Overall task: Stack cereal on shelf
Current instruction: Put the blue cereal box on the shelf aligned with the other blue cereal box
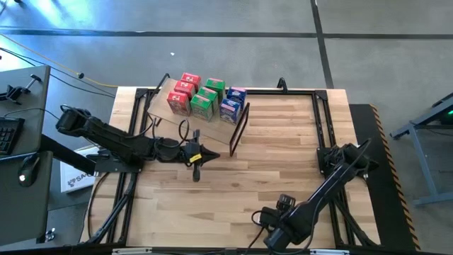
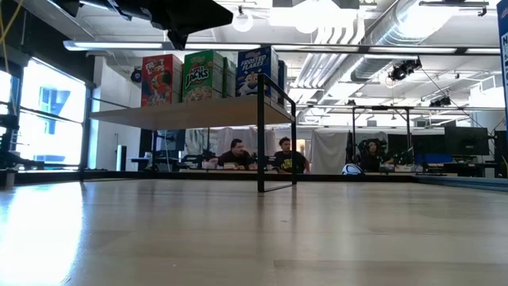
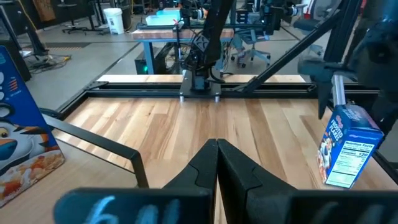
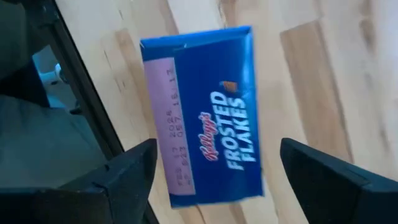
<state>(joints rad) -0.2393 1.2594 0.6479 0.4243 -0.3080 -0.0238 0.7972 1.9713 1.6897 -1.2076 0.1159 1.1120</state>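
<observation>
The plywood shelf (image 1: pixel 185 112) stands at the table's far middle on a black frame (image 2: pixel 260 135). Several cereal boxes stand on it: red (image 1: pixel 182 91), green (image 1: pixel 207 98) and blue (image 1: pixel 232 105). One more blue box (image 3: pixel 348 146) stands upright on the table near its near edge. My right gripper (image 4: pixel 216 149) is open above this box, a finger on either side of the box's top (image 4: pixel 205 115), with gaps showing. In the high view my right gripper (image 1: pixel 269 219) hides the box. My left gripper (image 1: pixel 197 164) is shut and empty, just near of the shelf.
The shelf's black end frame (image 1: pixel 239 127) stands close to my left gripper. Black rails run along the table's edges (image 1: pixel 322 120). Bare wooden tabletop (image 1: pixel 276 156) lies between the two arms. People sit at desks in the room beyond (image 2: pixel 258 155).
</observation>
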